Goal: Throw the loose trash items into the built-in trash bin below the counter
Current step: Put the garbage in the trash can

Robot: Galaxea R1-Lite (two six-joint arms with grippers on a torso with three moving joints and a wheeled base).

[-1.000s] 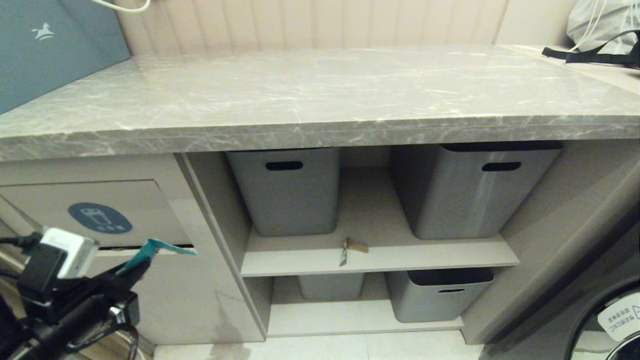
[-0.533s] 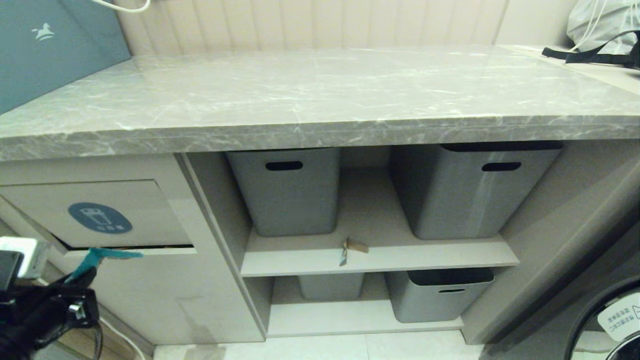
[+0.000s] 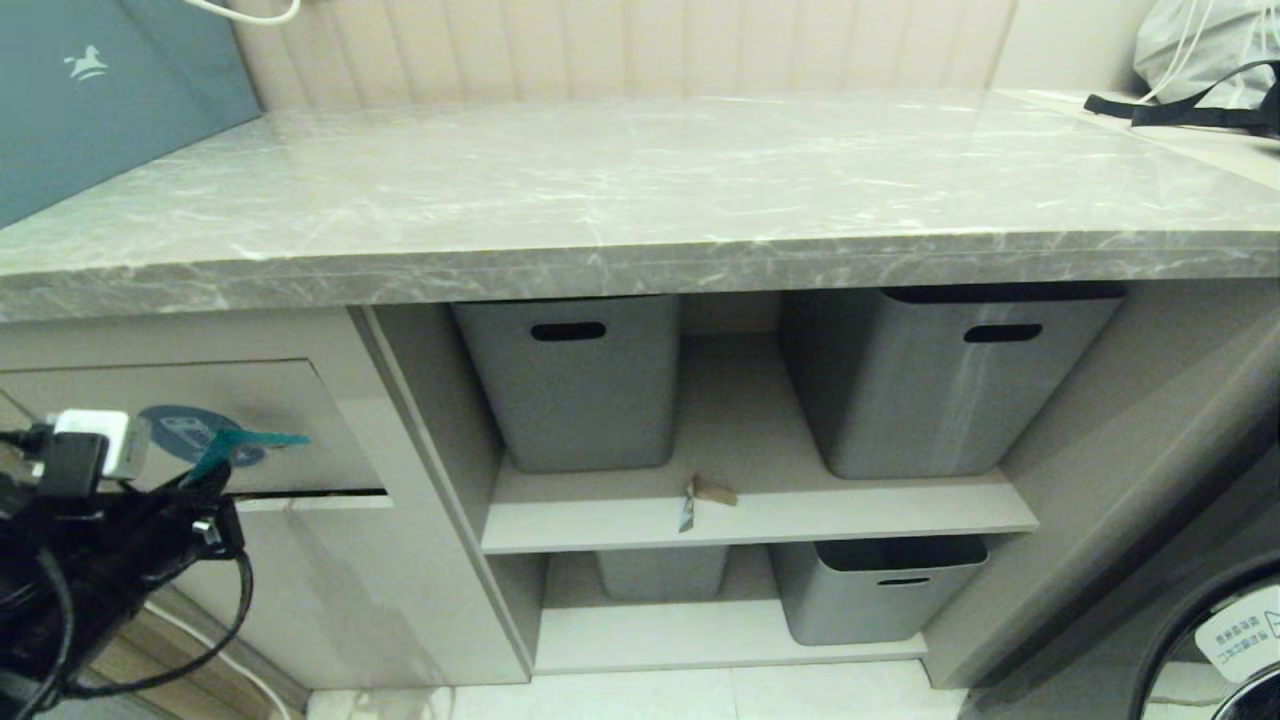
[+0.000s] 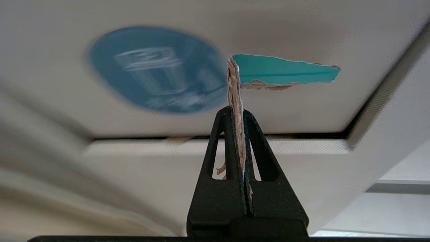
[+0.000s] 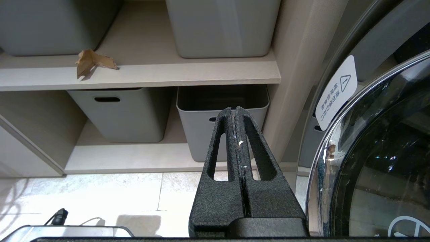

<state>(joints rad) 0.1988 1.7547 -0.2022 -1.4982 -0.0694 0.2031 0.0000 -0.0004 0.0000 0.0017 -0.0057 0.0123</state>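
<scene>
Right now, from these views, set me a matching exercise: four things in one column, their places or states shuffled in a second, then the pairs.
Things
1. left gripper
2. right gripper
3. bent scrap
4. trash bin flap

States
A. lying on the upper shelf between two grey tubs
B. shut, holding nothing
C. bears a blue oval sticker
D. clamped on a teal scrap

Pairs: 1-D, 2-B, 3-A, 4-C

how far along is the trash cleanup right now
Nothing visibly binned yet. In hand: the left gripper is shut on a teal scrap, held at the bin flap by its blue sticker. Left: a brown scrap on the shelf. The right gripper is idle, shut.
</scene>
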